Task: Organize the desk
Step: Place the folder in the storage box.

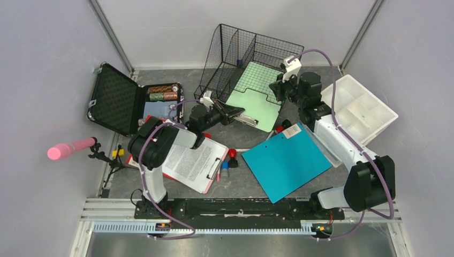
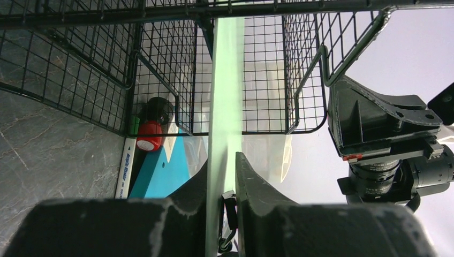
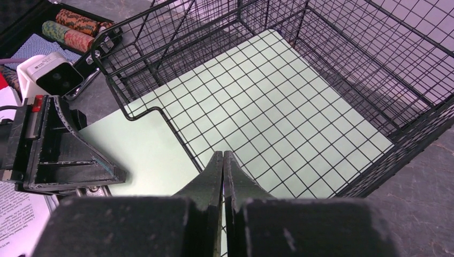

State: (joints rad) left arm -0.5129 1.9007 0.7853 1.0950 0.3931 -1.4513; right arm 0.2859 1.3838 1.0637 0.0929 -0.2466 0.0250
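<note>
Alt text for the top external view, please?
A pale green clipboard lies partly inside a black wire tray at the back of the desk, the left gripper clamped on its near end, the right gripper shut over it. A teal clipboard lies nearer.

Both white-shelled with chunky black joint housings: left arm (image 1: 160, 155), right arm (image 1: 342, 144). Lilac cables (image 1: 321, 53) looped along each, down to the black bases (image 1: 329, 199). Boxy white wrist cameras (image 1: 292, 65), dark lens. Left gripper (image 2: 222, 166), right gripper (image 3: 222, 160): matte black, wedge fingers (image 3: 243, 187) with scuffed grey edges, small red tab (image 3: 36, 103) on the side.
</note>
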